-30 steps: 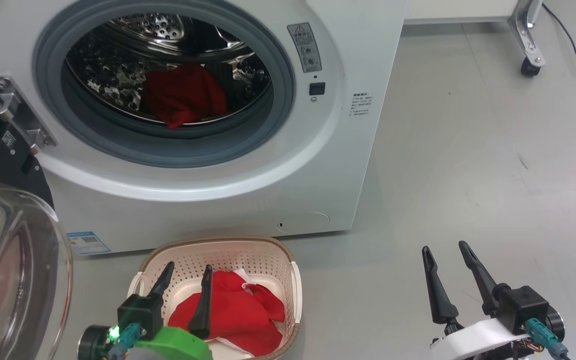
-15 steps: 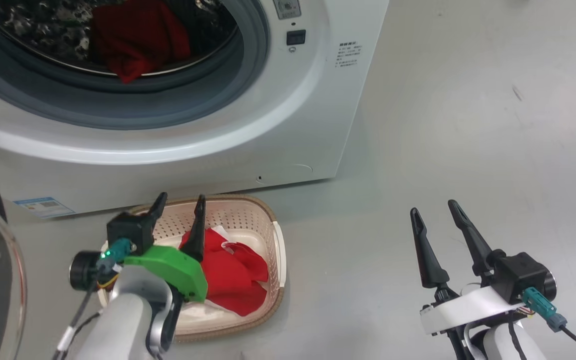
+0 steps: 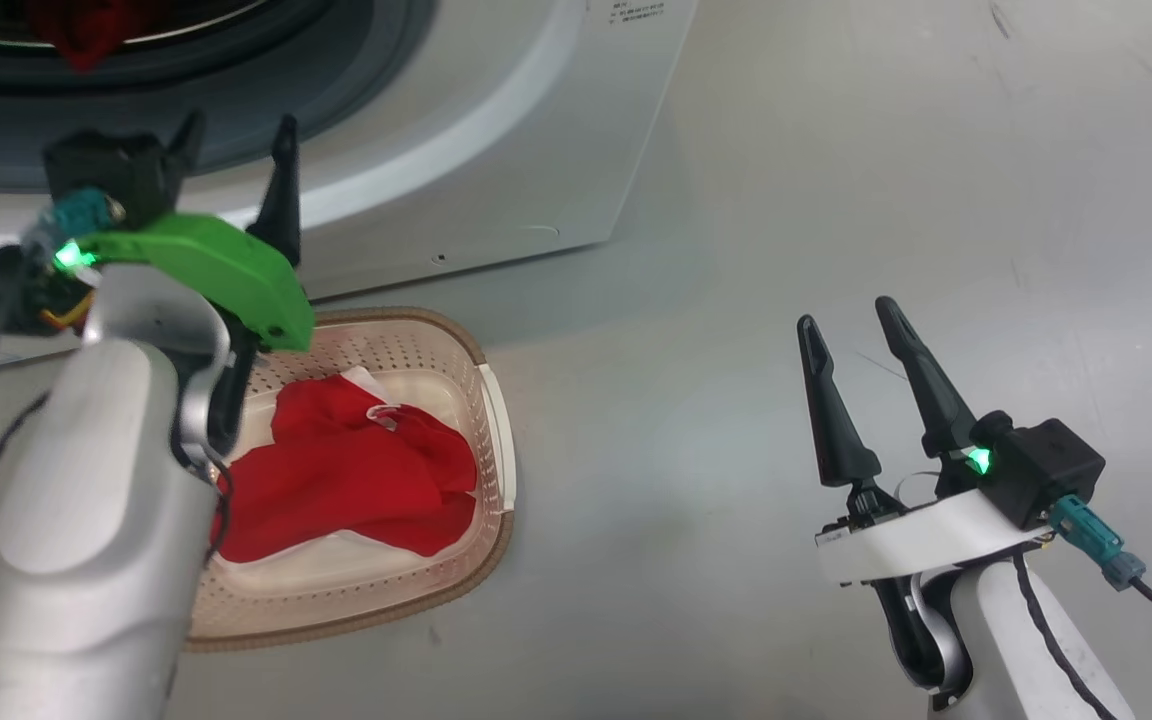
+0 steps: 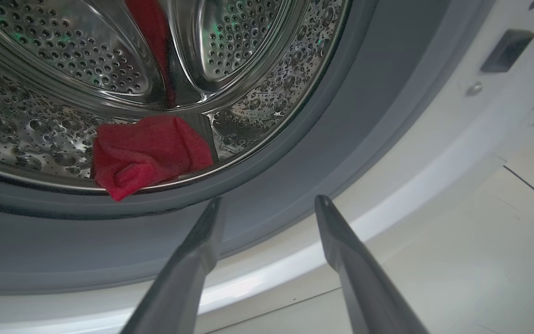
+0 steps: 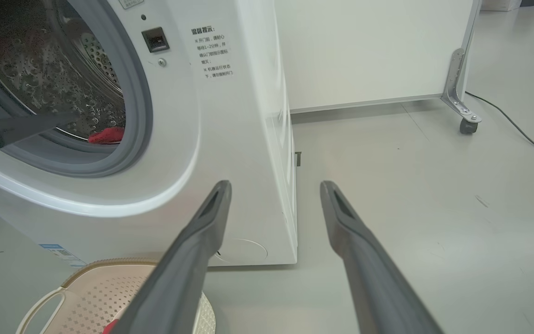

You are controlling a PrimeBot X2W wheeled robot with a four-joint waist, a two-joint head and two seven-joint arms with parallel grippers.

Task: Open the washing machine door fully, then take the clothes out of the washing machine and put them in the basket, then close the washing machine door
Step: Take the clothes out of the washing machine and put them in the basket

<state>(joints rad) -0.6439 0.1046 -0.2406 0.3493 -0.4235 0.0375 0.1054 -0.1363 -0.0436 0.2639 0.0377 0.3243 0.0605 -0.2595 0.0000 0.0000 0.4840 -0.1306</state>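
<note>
A pale grey floor (image 3: 836, 200) runs under everything, with a white washing machine (image 3: 496, 120) standing on it at the upper left of the head view. Just in front of the machine sits the cream basket (image 3: 498, 440) with a brown rim. Red clothes (image 3: 356, 470) lie heaped inside it, a bit of white lining showing.

The left hand (image 3: 236, 125) is raised above the basket's far end, in front of the machine's opening. Its two dark fingers are spread wide and hold nothing. In the left wrist view those fingers point at the grey rubber seal (image 4: 304, 153). Beyond it a red piece (image 4: 146, 153) of clothing lies at the front lip of the shiny holed drum (image 4: 54, 51), a corner hanging over the edge.

The right hand (image 3: 846, 313) hangs over bare floor, well apart from the basket on its right side, fingers likewise spread and empty. Its wrist view looks past the machine's right side to a white panel (image 5: 364, 46) on a metal leg with a caster (image 5: 468, 126), and a dark cable (image 5: 517, 134) trailing across the floor.
</note>
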